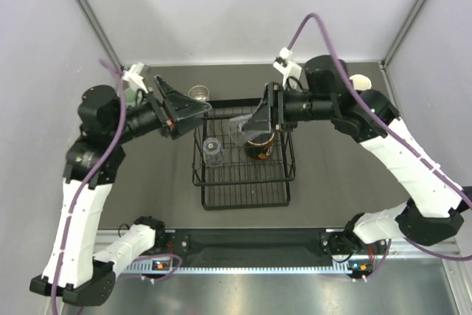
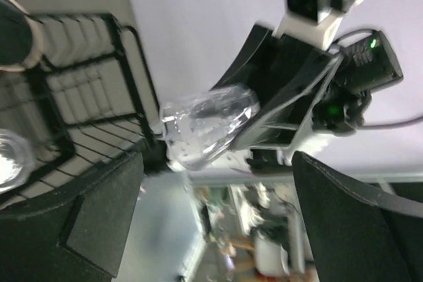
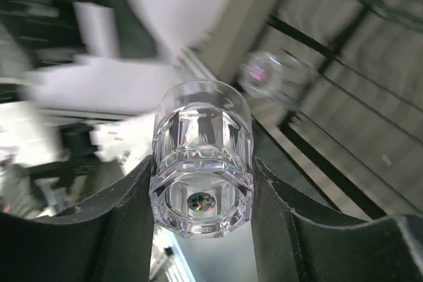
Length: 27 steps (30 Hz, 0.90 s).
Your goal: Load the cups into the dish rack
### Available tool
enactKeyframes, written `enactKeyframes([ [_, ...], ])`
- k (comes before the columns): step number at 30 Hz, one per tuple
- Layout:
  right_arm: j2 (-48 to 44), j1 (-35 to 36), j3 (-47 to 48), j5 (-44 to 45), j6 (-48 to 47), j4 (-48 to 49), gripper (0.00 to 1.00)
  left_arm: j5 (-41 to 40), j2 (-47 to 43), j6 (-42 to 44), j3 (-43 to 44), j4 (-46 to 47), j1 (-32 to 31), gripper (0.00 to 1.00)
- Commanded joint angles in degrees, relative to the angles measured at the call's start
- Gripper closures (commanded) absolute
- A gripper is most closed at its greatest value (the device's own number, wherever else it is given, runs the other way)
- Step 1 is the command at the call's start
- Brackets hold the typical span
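Right jaws: clamped on a clear glass (image 3: 201, 156), held above the rack's far side.
Left jaws: wide apart, just beside the rack's far-left corner.
Rack (image 1: 243, 189): middle of the tabletop (image 1: 332, 175), holding an upturned glass (image 1: 212, 149) and a dark cup (image 1: 259, 149).

From above, the right gripper (image 1: 252, 132) hides the top of the dark cup (image 1: 259, 153) in the dish rack (image 1: 247, 205). In the left wrist view the nine o'clock edge crops a clear glass (image 2: 8, 156). Around the gripped glass (image 3: 201, 156), the right wrist's background blurs.
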Motion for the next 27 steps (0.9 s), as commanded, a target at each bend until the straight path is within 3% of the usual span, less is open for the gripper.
enactKeyframes([
  [1, 3.2, 3.8, 4.1, 13.5, -4.8, -17.0, 1.00, -21.8, 0.3, 19.6, 12.1, -26.4, 0.2, 0.01],
  [3, 5.3, 5.3, 5.9, 18.5, -4.7, -22.6, 1.00, -30.0, 0.4, 21.2, 16.8, -32.4, 0.2, 0.01],
  [4, 7.1, 7.0, 6.9, 20.5, -4.7, -24.0, 1.00, -38.5, 0.5, 21.3, 17.8, -37.2, 0.1, 0.01],
  [8, 12.4, 10.6, 13.9, 30.1, -4.4, -30.4, 1.00, -49.0, 0.3, 21.1, 19.8, -43.7, 0.2, 0.01],
  [14, 18.5, 14.1, 18.7, 39.9, -4.1, -36.5, 1.00, -47.0, 2.2, 21.3, 17.4, -48.5, 0.2, 0.01],
  [18, 18.7, 14.3, 16.6, 41.6, -4.6, -36.5, 1.00, -42.6, 1.3, 21.9, 16.2, -47.6, 0.2, 0.01],
  [27, 16.9, 14.3, 10.6, 44.9, -6.1, -36.5, 1.00, -44.7, -4.7, 18.2, 12.9, -43.1, 0.2, 0.03],
])
